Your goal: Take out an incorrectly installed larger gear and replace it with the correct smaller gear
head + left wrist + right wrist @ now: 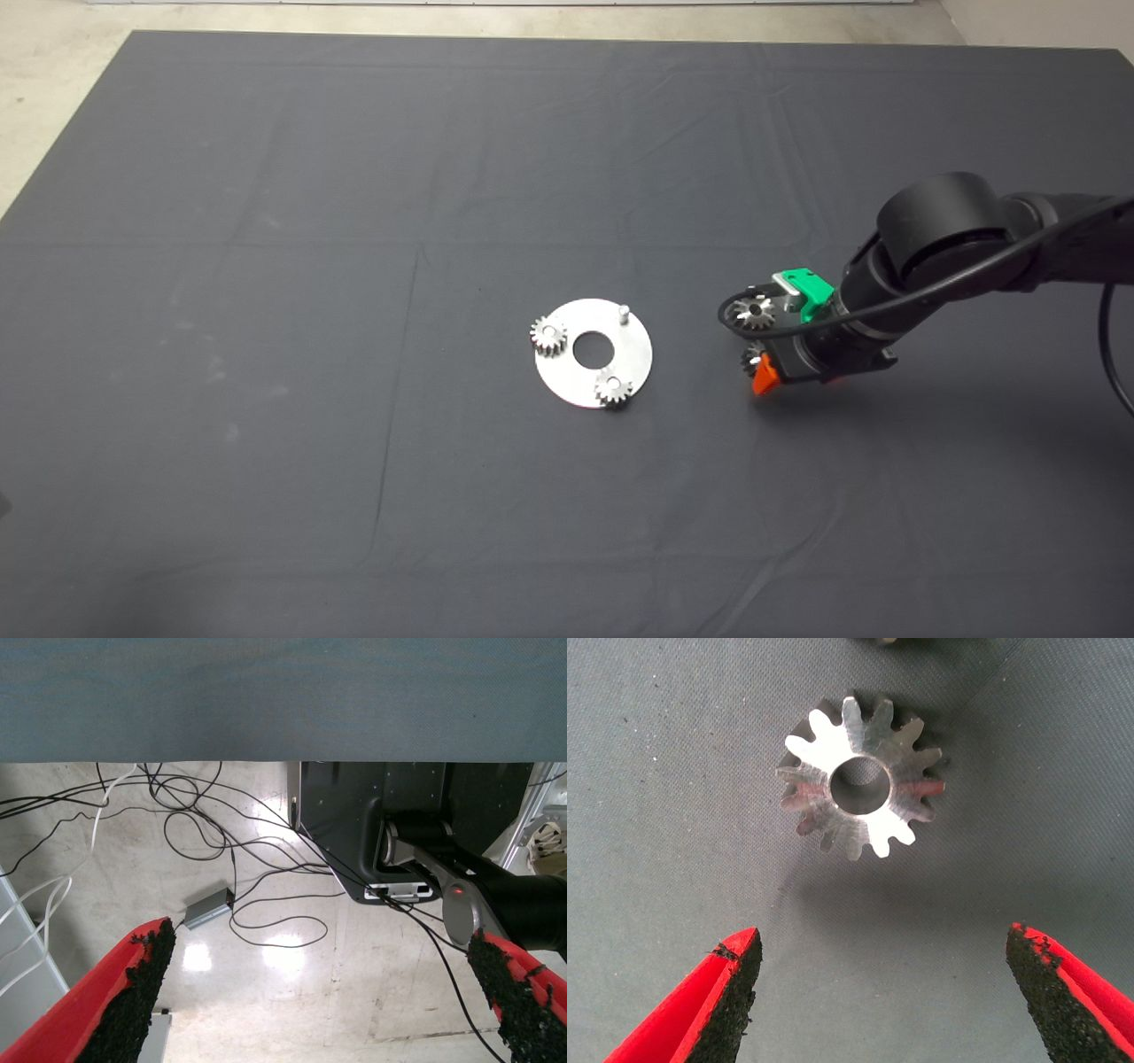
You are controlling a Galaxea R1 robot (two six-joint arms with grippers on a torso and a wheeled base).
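While no writing shows, the larger gear (756, 312) lies flat, hole up, right of centre beside the plate (593, 353); the right end effector (881, 992) hovers wide above a gear (860, 777).

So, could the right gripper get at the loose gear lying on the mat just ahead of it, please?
Probably yes: the right gripper is open, and the loose gear lies flat on the bare mat just ahead, with nothing between them.
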